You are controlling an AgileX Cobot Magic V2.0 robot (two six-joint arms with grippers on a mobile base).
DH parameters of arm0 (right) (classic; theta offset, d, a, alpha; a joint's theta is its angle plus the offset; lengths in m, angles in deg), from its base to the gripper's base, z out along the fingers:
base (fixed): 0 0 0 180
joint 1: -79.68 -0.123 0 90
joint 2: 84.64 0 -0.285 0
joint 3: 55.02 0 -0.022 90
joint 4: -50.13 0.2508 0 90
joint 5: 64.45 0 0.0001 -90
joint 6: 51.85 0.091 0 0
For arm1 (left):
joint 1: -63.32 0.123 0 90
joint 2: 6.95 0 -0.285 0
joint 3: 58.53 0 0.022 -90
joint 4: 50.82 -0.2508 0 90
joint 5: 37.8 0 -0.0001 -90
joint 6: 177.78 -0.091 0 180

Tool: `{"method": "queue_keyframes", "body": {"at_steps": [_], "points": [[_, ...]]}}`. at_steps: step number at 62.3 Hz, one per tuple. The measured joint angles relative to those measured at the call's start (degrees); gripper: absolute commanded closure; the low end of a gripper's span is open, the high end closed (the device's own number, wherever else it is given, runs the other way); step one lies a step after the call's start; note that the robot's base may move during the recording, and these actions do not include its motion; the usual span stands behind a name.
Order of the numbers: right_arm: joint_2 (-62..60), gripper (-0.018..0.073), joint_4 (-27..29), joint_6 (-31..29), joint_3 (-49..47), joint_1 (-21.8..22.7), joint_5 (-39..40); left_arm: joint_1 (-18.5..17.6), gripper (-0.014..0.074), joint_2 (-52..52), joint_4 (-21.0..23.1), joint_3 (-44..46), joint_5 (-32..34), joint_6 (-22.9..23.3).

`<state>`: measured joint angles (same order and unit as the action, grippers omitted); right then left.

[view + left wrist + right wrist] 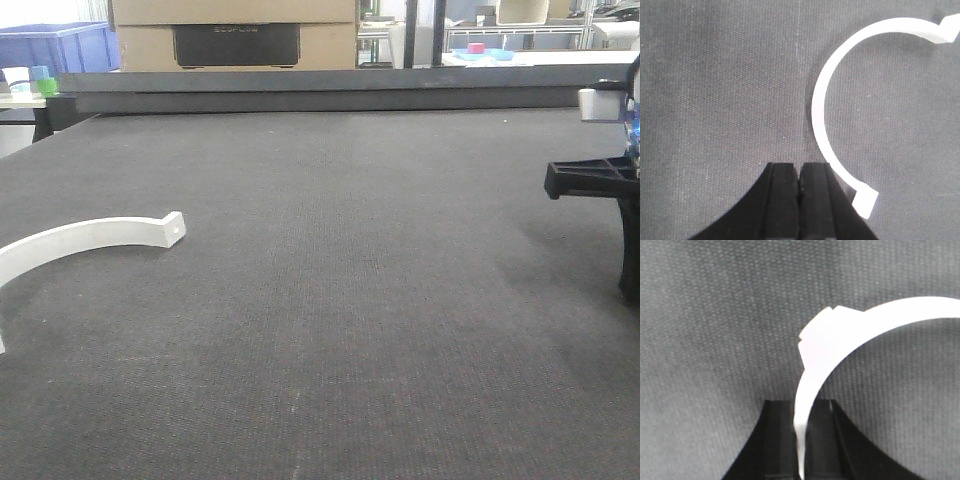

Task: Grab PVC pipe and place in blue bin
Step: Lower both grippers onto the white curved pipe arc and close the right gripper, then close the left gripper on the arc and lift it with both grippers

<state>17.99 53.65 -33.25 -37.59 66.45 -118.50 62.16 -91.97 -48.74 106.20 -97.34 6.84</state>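
Our right jaws are clamped on one end of a white curved PVC pipe piece (850, 322) at the right edge of the tabletop (350, 300). Our left jaws are pressed together and empty, just beside a second PVC arc (821, 107) lying near the left edge.

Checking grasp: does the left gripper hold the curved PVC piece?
No; the left gripper is shut empty, the curved PVC piece lying beside it.
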Motion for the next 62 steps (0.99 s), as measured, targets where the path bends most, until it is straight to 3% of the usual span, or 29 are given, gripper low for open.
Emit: {"method": "queue_keyframes", "body": {"at_steps": [18, 32, 55, 62], "points": [[-3.92, 0.0716, 0.00, -6.70, -4.86, -3.73, -3.63, -1.68, 0.0707, -2.32, 1.20, 2.49, -2.98, 0.00], [-5.16, 0.0716, 0.09, -7.04, -5.92, -5.72, -4.14, -6.21, 0.0707, -7.11, 1.68, 4.22, -3.56, 0.34], [-5.16, 0.0716, 0.09, -7.04, -5.92, -5.72, -4.89, -6.26, 0.0703, -13.01, 1.37, 4.22, -0.69, 1.49], [-5.16, 0.0716, 0.09, -7.04, -5.92, -5.72, -4.89, -6.29, 0.0608, -14.46, 1.37, 4.22, -0.05, 1.49]]}}
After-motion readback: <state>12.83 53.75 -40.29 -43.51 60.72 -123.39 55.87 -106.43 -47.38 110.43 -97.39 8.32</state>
